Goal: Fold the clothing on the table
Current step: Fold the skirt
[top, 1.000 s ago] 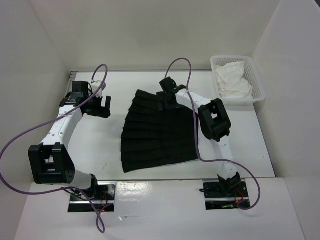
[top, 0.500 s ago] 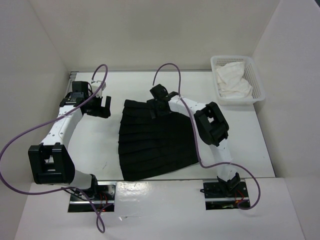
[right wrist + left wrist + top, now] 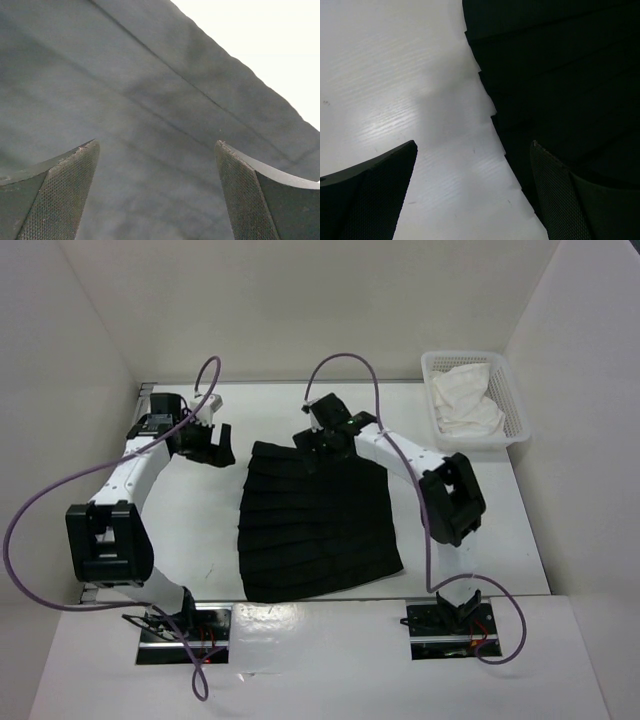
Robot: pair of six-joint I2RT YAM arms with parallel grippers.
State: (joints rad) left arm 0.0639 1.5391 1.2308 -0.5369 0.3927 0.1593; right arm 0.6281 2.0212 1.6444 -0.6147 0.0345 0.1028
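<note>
Garment: the black pleated skirt [image 3: 315, 525] lies spread flat in the middle of the flat matte white table [image 3: 200, 540]. Its narrow waist end is toward the far side and its wide hem is toward the arm bases.
Left fingers: the left fingers [image 3: 210, 446] are spread wide and empty, above bare table just beside the skirt's far left corner. In the wrist view the stepped pleat edge runs up between them.
Right fingers: the right fingers [image 3: 322, 440] are spread wide and hold nothing. They hover over the waist end, with dark cloth under both tips and a strip of white table beyond.
Step in hand: probably taking hold of the far edge at two spots to start the first fold.
Doing it well: bring the left fingers in over the corner, then lower both sets until one tip slides under the edge. Pinch all layers together, then lift evenly and carry the waist toward the hem.
Risk: an uneven lift could fan the pleats or drag the skirt askew.
Aside: a white plastic basket [image 3: 512, 400] holding crumpled white cloth [image 3: 465, 400] sits at the far right, well apart.
</note>
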